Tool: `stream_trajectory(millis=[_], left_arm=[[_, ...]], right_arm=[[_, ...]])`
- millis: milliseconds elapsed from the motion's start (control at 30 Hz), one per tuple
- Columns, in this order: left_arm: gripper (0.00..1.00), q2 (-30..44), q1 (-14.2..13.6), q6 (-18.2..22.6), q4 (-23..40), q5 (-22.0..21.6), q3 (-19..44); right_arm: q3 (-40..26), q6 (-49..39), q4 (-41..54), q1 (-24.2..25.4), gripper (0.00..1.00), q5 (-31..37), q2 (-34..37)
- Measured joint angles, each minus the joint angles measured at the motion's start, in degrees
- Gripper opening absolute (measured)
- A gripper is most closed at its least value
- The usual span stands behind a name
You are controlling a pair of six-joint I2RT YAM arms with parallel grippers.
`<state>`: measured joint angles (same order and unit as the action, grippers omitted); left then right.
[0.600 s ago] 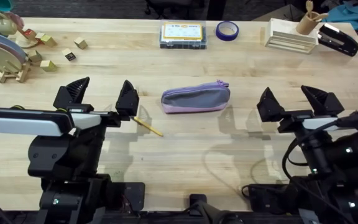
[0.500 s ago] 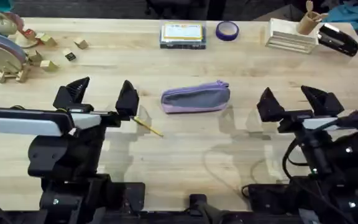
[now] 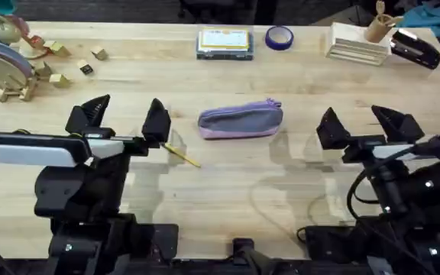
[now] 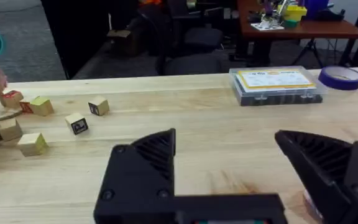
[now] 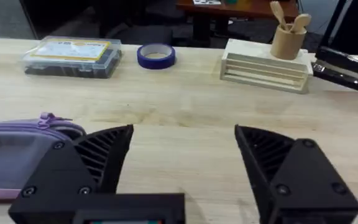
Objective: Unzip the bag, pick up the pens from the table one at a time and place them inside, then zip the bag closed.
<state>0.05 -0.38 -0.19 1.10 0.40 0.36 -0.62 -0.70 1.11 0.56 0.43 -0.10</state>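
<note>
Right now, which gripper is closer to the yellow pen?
The left gripper: its inner finger sits right at the yellow pen's end. The right gripper is beyond the pouch.

No legible txt anywhere.

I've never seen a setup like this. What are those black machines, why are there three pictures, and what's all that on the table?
They are two robot arms at a wooden table, each ending in a two-finger claw. One picture looks down from above; the others come from cameras on each wrist. The left gripper and the right gripper are both open and hold nothing. Between them lies a grey pencil bag with a purple zipper, apparently zipped. A yellow pen lies by the left gripper. At the far edge are a clear box with a yellow label, a roll of purple tape, a wooden rack and small wooden blocks.
</note>
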Motion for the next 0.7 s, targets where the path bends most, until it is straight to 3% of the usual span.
stream_trajectory(millis=[200, 433, 633, 667, 700], left_arm=[[0.993, 0.0, 0.0, 0.0, 3.9, 0.0, 1.6], [0.993, 2.9, 0.0, 0.0, 11.4, 0.0, 11.7], [0.993, 12.8, 0.0, 0.0, 16.5, 0.1, 21.3], [0.993, 19.1, 0.0, 0.0, 18.9, 0.2, 26.6], [0.993, 21.0, 0.0, 0.0, 19.6, 0.2, 28.2]], right_arm=[[-1.3, -0.4, 2.7, 0.0, 0.998, 0.3, 0.0], [-8.4, -0.6, 12.6, 0.0, 0.997, 0.4, 1.2], [-18.5, -0.6, 18.3, 0.0, 0.998, 0.4, 7.1], [-24.6, -0.6, 22.2, 0.0, 0.998, 0.4, 12.4], [-26.3, -0.6, 23.2, 0.0, 0.998, 0.4, 14.0]])
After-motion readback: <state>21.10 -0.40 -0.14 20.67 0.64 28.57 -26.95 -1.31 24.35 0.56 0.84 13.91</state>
